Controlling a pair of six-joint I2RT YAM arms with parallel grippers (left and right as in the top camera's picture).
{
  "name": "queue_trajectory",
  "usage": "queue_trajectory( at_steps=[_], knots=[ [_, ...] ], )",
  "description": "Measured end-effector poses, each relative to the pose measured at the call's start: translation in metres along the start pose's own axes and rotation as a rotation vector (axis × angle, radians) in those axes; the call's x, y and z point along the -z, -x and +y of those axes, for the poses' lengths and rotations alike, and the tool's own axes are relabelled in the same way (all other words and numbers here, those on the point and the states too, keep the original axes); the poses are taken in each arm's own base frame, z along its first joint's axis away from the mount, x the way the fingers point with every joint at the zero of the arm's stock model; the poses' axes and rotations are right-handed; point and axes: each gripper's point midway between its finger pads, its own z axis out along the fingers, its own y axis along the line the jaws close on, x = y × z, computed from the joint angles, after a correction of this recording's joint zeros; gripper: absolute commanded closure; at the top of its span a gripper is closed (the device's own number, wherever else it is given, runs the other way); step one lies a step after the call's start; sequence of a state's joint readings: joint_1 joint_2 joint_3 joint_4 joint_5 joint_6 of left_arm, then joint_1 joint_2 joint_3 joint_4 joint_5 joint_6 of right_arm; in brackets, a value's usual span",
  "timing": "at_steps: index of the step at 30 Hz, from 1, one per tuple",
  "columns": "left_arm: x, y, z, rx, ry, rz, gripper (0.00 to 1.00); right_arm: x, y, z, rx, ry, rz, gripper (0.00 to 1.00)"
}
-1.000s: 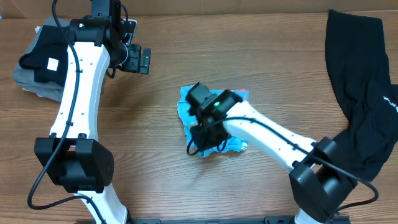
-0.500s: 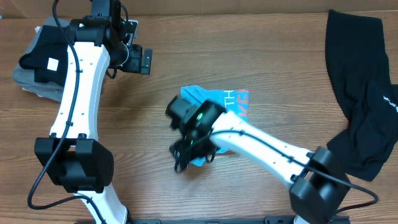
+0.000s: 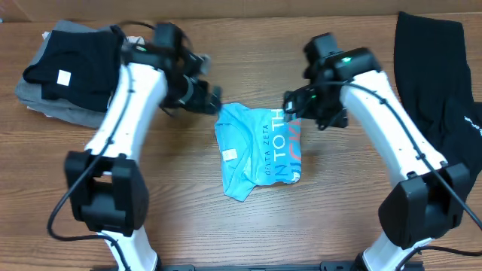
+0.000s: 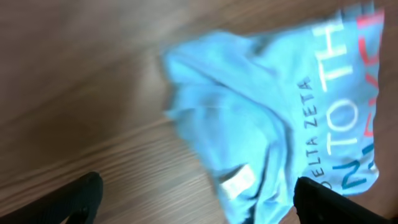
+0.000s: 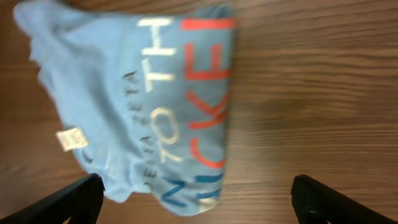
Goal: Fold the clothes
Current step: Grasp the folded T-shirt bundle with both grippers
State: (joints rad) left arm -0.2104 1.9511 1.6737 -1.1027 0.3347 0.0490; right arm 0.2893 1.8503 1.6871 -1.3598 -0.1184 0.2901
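Blue T-shirt [image 3: 260,150], folded bundle on table [image 3: 316,226]: left gripper [image 3: 208,102] beside its far-left corner, right gripper [image 3: 298,106] over its far-right corner, both spread wide, empty; risk: a passing finger snags loose edges, unfolding it.

Even, bright light falls from above on the wooden table [image 3: 173,188], with no glare. Only faint, soft shadows lie beside the blue T-shirt [image 3: 256,150] and under the arms. In the overhead view the left gripper [image 3: 207,98] and right gripper [image 3: 295,105] are smeared, while the table grain is sharp. The black garment [image 3: 437,98] at the right edge is so dark that its folds hardly show. The left wrist view is blurred throughout, its lettering soft, and the dark fingers [image 4: 78,199] in the bottom corners look out of focus. The right wrist view is a little sharper, perhaps clearest in the wood at right.
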Motion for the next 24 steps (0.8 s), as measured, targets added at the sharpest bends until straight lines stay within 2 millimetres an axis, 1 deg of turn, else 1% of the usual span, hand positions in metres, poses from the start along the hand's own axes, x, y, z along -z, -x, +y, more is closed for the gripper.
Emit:
queue_trajectory(
  at_steps=[2,4,6,8,13,20,24],
  knots=[
    [-0.023,-0.008,-0.017,-0.031,-0.022,0.017,0.0,0.001,0.003,-0.008,-0.013,-0.005,-0.001,0.0],
    [-0.04,-0.012,-0.031,-0.05,-0.034,0.02,0.0,0.002,0.004,-0.012,-0.017,-0.006,-0.002,0.0],
    [-0.051,-0.012,-0.04,-0.052,-0.041,0.007,0.0,0.002,0.004,-0.012,-0.007,-0.006,-0.002,0.0],
    [-0.057,-0.012,-0.043,-0.048,-0.043,-0.002,0.0,0.002,0.004,-0.012,-0.001,-0.006,-0.002,0.0],
    [-0.067,-0.02,-0.041,-0.025,-0.034,0.012,0.0,0.002,0.004,-0.013,0.009,-0.007,-0.002,0.0],
    [-0.082,-0.037,-0.022,-0.01,0.043,0.042,0.0,0.002,0.004,-0.012,0.014,-0.006,-0.002,0.0],
    [-0.095,-0.044,-0.024,-0.034,0.029,0.038,0.0,0.002,0.005,-0.012,0.016,-0.005,-0.006,0.0]
  ],
)
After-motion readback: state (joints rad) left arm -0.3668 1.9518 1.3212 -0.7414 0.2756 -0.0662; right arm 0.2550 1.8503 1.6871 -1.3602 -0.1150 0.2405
